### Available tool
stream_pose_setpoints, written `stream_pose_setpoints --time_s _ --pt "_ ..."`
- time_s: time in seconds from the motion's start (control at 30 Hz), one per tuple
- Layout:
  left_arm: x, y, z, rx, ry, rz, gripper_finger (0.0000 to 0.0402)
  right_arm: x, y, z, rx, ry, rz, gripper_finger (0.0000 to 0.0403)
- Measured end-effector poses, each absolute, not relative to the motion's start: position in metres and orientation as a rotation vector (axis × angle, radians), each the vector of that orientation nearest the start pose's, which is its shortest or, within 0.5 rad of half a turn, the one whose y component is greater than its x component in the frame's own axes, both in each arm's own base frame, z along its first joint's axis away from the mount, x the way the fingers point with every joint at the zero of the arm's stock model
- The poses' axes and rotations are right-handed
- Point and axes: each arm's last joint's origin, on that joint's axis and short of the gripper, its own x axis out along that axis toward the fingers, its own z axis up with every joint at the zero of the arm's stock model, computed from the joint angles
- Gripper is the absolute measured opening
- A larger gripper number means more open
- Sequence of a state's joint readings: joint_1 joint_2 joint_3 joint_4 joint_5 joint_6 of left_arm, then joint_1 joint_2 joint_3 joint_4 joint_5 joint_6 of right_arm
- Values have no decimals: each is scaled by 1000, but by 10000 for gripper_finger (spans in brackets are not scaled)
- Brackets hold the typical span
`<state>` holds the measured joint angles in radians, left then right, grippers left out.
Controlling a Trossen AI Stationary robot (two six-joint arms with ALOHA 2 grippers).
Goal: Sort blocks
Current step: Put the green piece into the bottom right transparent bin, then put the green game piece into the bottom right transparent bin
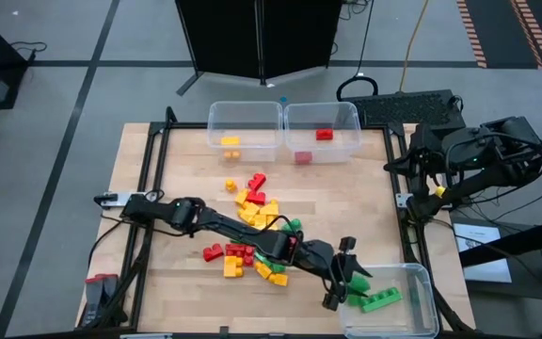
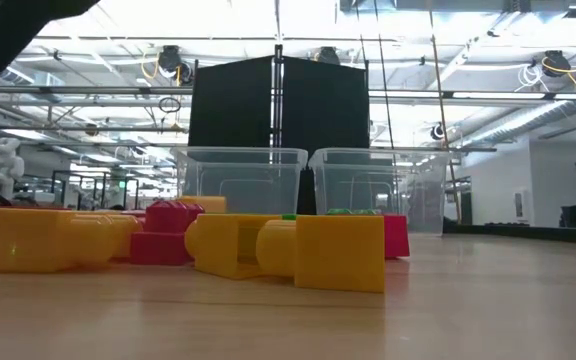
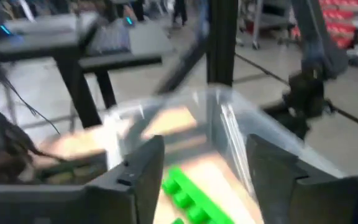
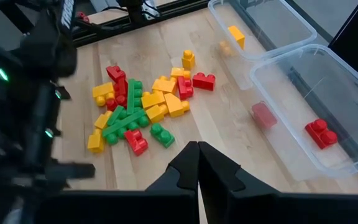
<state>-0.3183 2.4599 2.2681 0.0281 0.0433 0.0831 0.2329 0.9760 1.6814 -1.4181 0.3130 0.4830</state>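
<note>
Red, yellow and green blocks [image 1: 252, 231] lie in a loose pile on the middle of the wooden table [image 1: 177, 160]. My left arm reaches over the pile to the near right corner. There my left gripper [image 1: 346, 285] stands open at the left wall of a clear bin [image 1: 412, 320]. In the left wrist view a green block [image 3: 185, 193] lies on the bin's floor below the gap between the fingers of my left gripper [image 3: 207, 149], apart from both. More green blocks [image 1: 381, 299] lie in that bin. My right gripper [image 4: 197, 163] is shut and empty, held high off the table's right edge.
Two clear bins stand side by side at the far edge: the left bin [image 1: 245, 111] holds a yellow block [image 1: 231, 141], the right bin [image 1: 346, 118] holds red blocks [image 1: 324, 134]. Bare wood lies left of the pile and between the pile and the far bins.
</note>
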Motion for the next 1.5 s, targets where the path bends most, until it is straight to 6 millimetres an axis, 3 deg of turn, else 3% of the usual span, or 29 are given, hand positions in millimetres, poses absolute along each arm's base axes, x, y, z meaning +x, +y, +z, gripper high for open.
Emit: stream_pose_setpoints --time_s 0.1,0.2,0.33,0.47,0.57,0.7,0.97,1.23,1.5 --pt "528 -170 311 114 108 -277 215 91 12 464 271 649 -239 2" --pt "505 -145 352 166 201 -68 221 91 12 464 271 650 -238 2" --pt "480 -107 359 150 467 143 222 91 12 464 263 652 -237 2" --pt "469 -80 338 23 716 268 222 91 12 464 251 653 -232 2" --pt "468 -72 309 -23 884 345 222 91 12 464 249 653 -232 2" --pt "478 -71 263 -10 1045 393 222 91 12 464 247 655 -232 2" --pt "492 -75 195 11 1236 353 222 91 12 464 246 660 -233 2" --pt "497 -67 159 14 1326 393 222 90 12 463 241 675 -236 2" --pt "500 -63 146 -79 1366 364 209 89 12 462 239 681 -238 2"
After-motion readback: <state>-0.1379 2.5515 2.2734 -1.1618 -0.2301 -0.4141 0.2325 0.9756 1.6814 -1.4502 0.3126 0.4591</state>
